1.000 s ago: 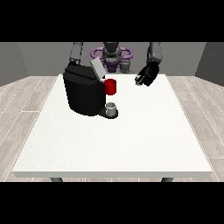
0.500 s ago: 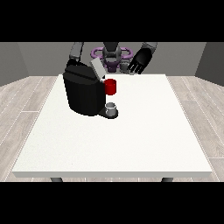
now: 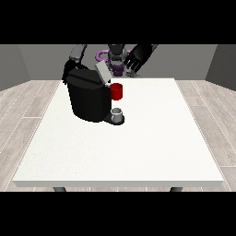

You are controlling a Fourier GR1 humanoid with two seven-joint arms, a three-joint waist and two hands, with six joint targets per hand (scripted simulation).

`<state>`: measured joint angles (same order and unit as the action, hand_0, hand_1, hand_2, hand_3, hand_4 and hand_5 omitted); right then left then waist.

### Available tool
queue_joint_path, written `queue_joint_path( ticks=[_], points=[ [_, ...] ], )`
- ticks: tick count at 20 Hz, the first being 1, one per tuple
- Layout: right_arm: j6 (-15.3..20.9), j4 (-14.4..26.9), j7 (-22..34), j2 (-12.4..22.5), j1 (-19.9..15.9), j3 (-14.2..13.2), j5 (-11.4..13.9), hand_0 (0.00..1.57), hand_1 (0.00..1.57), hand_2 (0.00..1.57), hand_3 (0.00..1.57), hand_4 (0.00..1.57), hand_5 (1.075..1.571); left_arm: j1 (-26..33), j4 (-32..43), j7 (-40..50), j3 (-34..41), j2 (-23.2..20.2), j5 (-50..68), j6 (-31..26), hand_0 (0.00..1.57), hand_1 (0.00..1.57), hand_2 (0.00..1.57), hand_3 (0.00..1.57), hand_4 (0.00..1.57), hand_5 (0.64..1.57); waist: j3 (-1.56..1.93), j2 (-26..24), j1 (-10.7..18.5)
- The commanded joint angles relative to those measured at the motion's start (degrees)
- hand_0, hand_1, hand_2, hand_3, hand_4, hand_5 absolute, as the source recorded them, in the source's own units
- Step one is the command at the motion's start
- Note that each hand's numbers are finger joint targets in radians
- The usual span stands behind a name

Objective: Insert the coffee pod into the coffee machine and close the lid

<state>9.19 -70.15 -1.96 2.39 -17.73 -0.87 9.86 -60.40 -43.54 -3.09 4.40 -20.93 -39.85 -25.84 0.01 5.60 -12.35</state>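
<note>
Where the pale wood-plank floor [image 3: 18,115] meets grey walls [image 3: 41,60], a large white table [image 3: 152,147] fills most of the view, its top flat, matte and square-cornered. On its far left part stands the coffee machine [image 3: 87,99], a bulky black block with rounded edges and a dull finish; its grey lid [image 3: 103,73] is tilted up and open at the top, on the side nearer the table's middle. A red, glossy cylindrical part [image 3: 116,91] sticks out of the machine's front on that same side, and under it a small grey cup [image 3: 117,114] sits on the machine's dark base plate; whether anything is in the cup cannot be told. The coffee pod itself cannot be made out.

The hand at the view's right [image 3: 137,56] hangs above the table's far edge, apart from the machine, its black fingers spread and holding nothing. The hand at the view's left [image 3: 69,71] is behind the machine's far left top corner; its fingers cannot be told.
</note>
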Motion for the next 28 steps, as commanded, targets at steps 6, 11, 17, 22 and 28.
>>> queue_joint_path(
  ticks=[6,11,17,22,28],
  points=[
    [0.1,-4.1,3.3,1.4,-6.7,-0.9,0.1,0.00,0.00,0.00,0.00,0.26,1.571,-7.4,2.0,1.0,1.9,-3.9,-1.7,2.1,1.23,1.23,1.28,1.25,0.48,1.571,0.00,7.3,-4.0],
    [0.1,-4.3,1.1,1.4,-6.3,-1.2,-0.3,0.00,0.00,0.00,0.00,0.00,1.571,-11.0,3.4,-0.3,3.4,-6.8,-0.6,-1.3,1.27,1.27,1.30,1.26,0.47,1.571,0.01,9.3,-5.2],
    [2.4,-4.3,2.9,-0.1,-8.2,-0.4,1.1,0.00,0.00,0.00,0.00,0.00,1.571,-11.0,4.9,0.3,3.0,-4.4,-1.6,1.8,1.19,1.19,1.27,1.23,0.47,1.571,-0.01,11.1,-5.3],
    [0.0,-4.4,3.0,1.6,-7.4,-1.8,-0.9,0.00,0.00,0.00,0.00,0.19,1.571,-9.7,6.2,-0.2,3.4,-4.7,-1.8,2.2,1.25,1.25,1.29,1.24,0.45,1.571,-0.01,10.8,-5.9],
    [0.4,-2.6,3.6,2.1,-10.4,-2.5,-0.7,0.00,0.00,0.00,0.00,0.04,1.571,-12.4,6.3,0.9,2.8,-2.3,-2.0,1.8,1.20,1.20,1.25,1.21,0.44,1.571,0.00,11.5,-5.5]
  ],
)
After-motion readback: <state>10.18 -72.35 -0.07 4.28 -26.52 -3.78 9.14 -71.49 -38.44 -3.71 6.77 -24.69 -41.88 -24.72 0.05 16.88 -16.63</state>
